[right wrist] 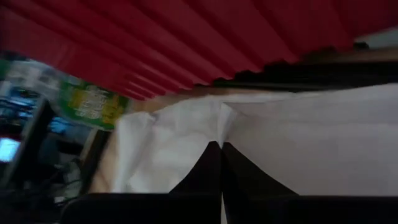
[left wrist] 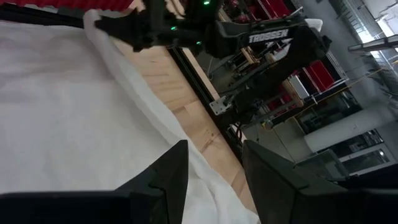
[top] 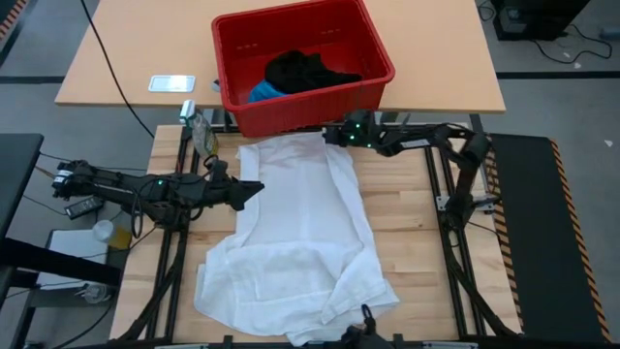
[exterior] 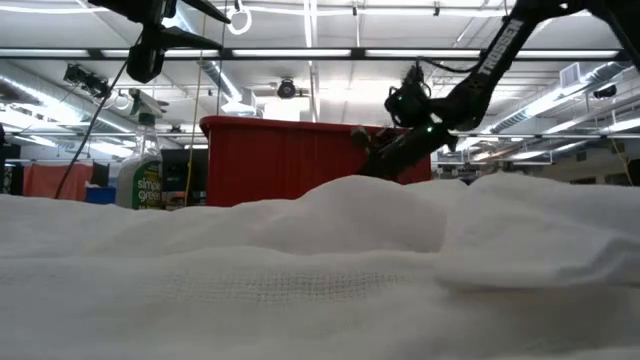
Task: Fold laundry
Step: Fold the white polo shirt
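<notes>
The right gripper reaches in flat from 3 o'clock, pinched closed on the white garment's far edge. The left gripper stretches level from 9 o'clock, half open, holding nothing, over the garment's left edge.

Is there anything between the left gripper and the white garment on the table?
Nothing visible. The left gripper hangs open over the left edge of the white garment, with only air beneath. The right gripper is shut at the garment's far edge.
</notes>
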